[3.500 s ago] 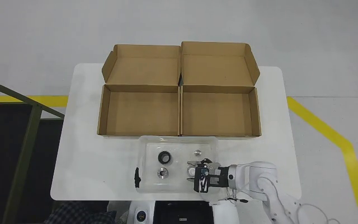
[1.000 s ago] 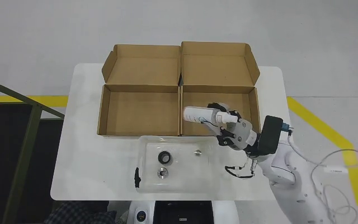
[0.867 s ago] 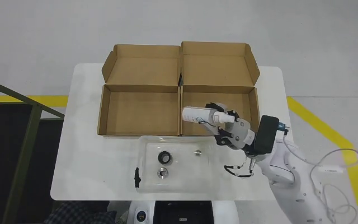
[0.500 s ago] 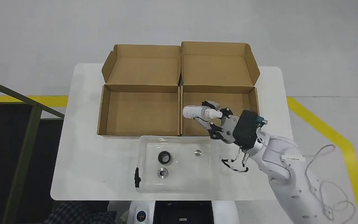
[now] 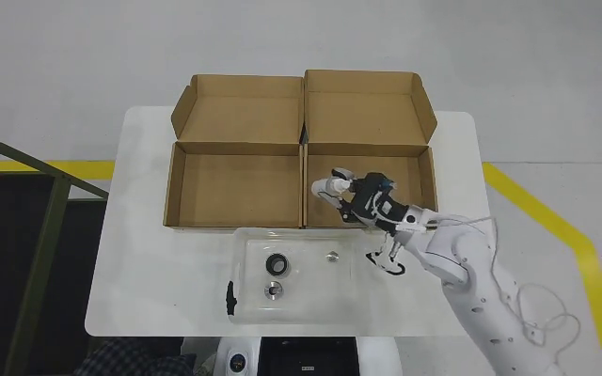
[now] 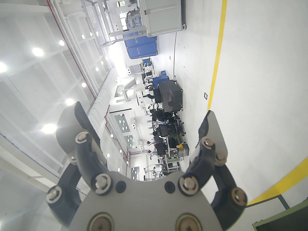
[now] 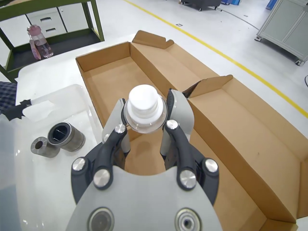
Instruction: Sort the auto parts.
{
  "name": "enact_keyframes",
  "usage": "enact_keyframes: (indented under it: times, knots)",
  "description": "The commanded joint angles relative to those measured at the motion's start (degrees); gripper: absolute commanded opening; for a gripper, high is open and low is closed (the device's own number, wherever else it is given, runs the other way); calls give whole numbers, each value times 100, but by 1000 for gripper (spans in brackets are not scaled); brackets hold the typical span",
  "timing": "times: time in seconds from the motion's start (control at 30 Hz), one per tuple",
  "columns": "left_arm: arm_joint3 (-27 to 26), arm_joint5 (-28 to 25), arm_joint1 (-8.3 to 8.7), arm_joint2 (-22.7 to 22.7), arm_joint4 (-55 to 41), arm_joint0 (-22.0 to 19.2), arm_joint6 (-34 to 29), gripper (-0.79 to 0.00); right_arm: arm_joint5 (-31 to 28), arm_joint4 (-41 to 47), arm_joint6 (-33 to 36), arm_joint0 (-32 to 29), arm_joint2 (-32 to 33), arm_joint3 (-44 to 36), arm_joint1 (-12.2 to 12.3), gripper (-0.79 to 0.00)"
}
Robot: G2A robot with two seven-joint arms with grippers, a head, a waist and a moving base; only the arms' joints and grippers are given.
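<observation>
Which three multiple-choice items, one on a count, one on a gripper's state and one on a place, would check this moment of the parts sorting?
1. How many metal parts lie in the clear tray?
A. one
B. three
C. six

2. How is the left gripper?
A. open, holding nothing
B. shut on a metal part
C. shut on the tray's rim

3. Where is the white-capped bottle?
A. lying in the clear tray
B. over the right cardboard box
C. in the left gripper

Key:
1 B: a dark-bored bearing, a grey cylinder and a small silvery piece lie there.
2 A: its jaws stand wide apart with nothing between them.
3 B: the right gripper holds it above that box's floor.
</observation>
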Motion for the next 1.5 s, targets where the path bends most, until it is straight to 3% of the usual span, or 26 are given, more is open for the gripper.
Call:
enact_keyframes:
  times: [0.0,0.8,0.87,1.0,1.07,1.1,1.13,1.47]
  knots:
    - [0,0,0,0,0,0,0,0,50,-63,78,104,-97,103,-17,-785]
    - [0,0,0,0,0,0,0,0,319,-168,801,1354,-985,1737,-283,-785]
    - [0,0,0,0,0,0,0,0,320,-173,822,1389,-1044,1825,-300,-705]
    - [0,0,0,0,0,0,0,0,332,-154,801,1462,-1126,1984,-335,-628]
    - [0,0,0,0,0,0,0,0,340,-149,785,1484,-1156,2033,-350,-508]
    - [0,0,0,0,0,0,0,0,352,-144,780,1492,-1164,2055,-356,-409]
    - [0,0,0,0,0,0,0,0,361,-138,775,1500,-1169,2066,-361,0]
    - [0,0,0,0,0,0,0,0,550,-378,781,1316,-894,1467,-311,0]
